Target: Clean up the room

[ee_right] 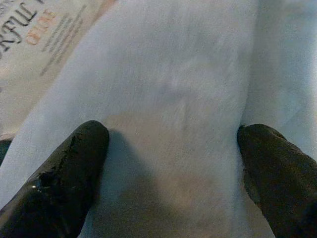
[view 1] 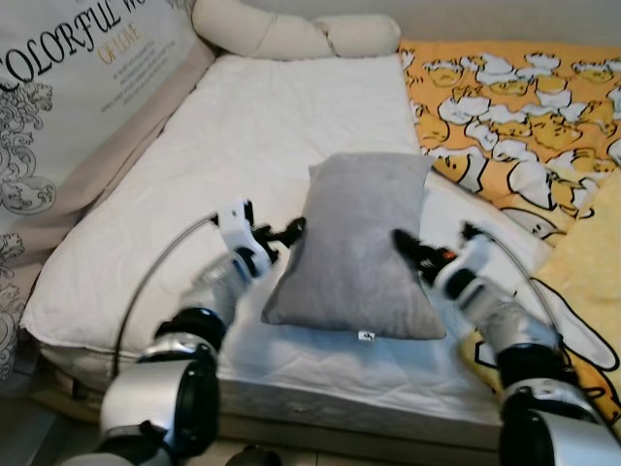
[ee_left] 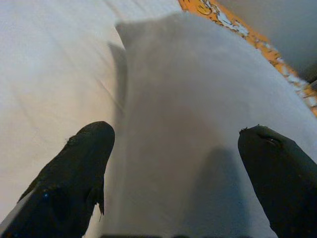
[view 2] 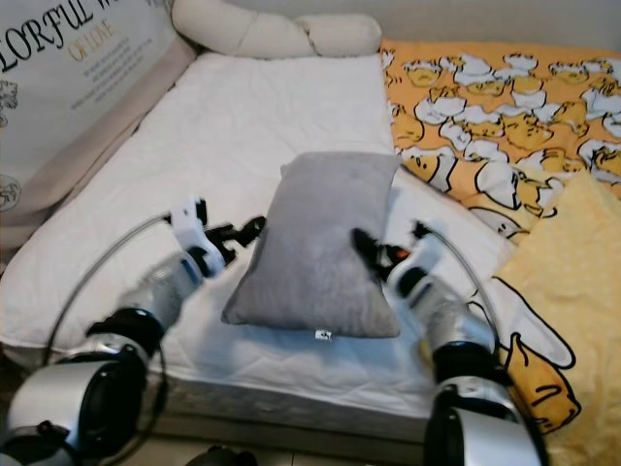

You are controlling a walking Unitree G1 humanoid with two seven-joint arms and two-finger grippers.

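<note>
White mattress (view 1: 262,126) supports a plain grey pillow (view 1: 357,248), lying flat near its front edge. Left gripper (view 1: 288,231) and right gripper (view 1: 408,249) flank the pillow, fingers spread wide, gripping nothing. Duck-print blanket (view 1: 514,107) lies right of the pillow.

A white mattress (view 1: 262,126) on a low bed, a printed headboard cushion (view 1: 68,87) at its left, evenly lit.

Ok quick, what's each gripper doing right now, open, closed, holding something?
Left gripper: open, fingers spread at the left edge of the grey rectangular fabric pillow.
Right gripper: open, fingers spread against the pillow's right side.
</note>
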